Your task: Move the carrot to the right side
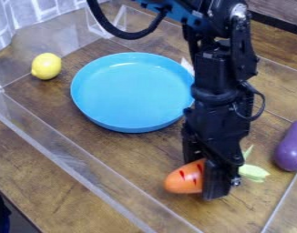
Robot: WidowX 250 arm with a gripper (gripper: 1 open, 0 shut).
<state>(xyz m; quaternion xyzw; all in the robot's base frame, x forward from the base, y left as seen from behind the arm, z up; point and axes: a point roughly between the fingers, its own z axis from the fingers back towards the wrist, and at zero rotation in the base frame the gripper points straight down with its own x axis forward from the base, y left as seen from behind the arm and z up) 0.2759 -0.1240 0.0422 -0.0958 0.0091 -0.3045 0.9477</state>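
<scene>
The carrot (pixel 183 178) is orange with a light green leafy top (pixel 252 171) and lies low on the wooden table, in front of and to the right of the blue plate (pixel 127 89). My black gripper (pixel 210 180) points almost straight down over the carrot's middle. Its fingers (pixel 217 185) are closed against the carrot's body and hide its middle part. The orange end sticks out to the left of the fingers and the green top to the right.
A yellow lemon (pixel 46 65) sits at the far left. A purple eggplant (pixel 291 146) lies at the right edge, close to the carrot's green top. Clear plastic walls (pixel 66 146) border the wooden table along the front and left.
</scene>
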